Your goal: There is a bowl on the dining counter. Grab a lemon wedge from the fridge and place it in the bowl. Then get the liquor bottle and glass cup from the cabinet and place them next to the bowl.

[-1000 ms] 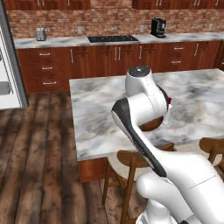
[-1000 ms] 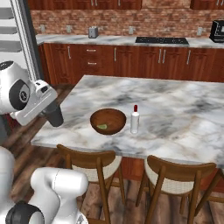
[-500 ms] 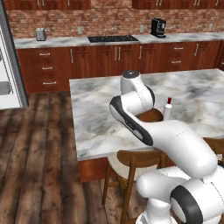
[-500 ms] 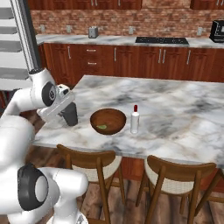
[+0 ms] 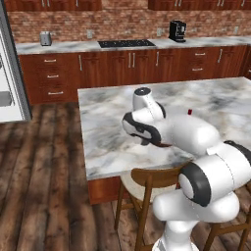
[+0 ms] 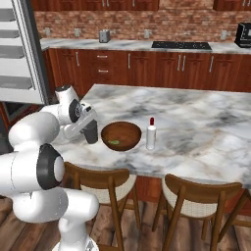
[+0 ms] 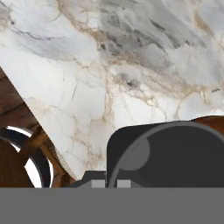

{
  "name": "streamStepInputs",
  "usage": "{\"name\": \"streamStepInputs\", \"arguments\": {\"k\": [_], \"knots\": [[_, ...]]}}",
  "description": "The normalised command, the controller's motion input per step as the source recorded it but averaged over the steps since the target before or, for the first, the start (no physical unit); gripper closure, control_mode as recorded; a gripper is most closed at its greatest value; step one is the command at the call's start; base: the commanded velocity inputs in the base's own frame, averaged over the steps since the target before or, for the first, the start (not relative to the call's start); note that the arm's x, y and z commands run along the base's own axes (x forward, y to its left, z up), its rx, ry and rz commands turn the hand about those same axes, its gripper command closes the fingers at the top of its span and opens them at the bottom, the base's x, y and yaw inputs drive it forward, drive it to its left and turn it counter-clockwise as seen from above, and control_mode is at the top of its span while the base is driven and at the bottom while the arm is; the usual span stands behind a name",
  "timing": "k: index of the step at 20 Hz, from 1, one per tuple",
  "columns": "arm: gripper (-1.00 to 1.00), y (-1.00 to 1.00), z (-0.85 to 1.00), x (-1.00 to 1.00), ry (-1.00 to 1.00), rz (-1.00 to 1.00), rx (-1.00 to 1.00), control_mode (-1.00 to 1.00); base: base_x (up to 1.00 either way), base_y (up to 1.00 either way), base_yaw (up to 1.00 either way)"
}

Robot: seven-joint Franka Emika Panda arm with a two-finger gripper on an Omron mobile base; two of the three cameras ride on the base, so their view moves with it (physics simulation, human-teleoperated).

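At the counter (image 6: 196, 122) edge your claw (image 6: 90, 131) is clamped on a dark cup (image 6: 91, 132), just left of the bowl (image 6: 121, 135). Lower it straight, keep it upright, and clear the bowl's rim before you let go. Bottle (image 6: 151, 134) stands just right of the bowl; a wedge (image 6: 113, 142) lies inside.
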Motion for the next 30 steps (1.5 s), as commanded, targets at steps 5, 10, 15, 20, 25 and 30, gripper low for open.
{"name": "streamStepInputs", "arguments": {"k": [5, 10, 15, 20, 25, 30], "knots": [[1.0, -0.01, -0.52, 0.6, 0.0, 0.06, 0.0, -1.0, 0.0, 0.0, 0.0], [1.0, 0.0, -0.46, 0.39, 0.0, 0.08, 0.0, -1.0, 0.0, 0.0, 0.0], [1.0, 0.0, -0.27, 0.17, 0.0, 0.07, 0.0, -1.0, 0.0, 0.0, 0.0], [-1.0, 0.0, -0.13, 0.0, 0.0, 0.05, 0.0, -1.0, 0.0, 0.0, 0.0], [-1.0, 0.0, 0.13, 0.0, 0.0, 0.0, 0.01, -1.0, 0.0, 0.0, 0.0], [-1.0, 0.0, 0.7, -0.03, -0.04, 0.0, 0.02, -1.0, 0.0, 0.0, 0.0]]}}
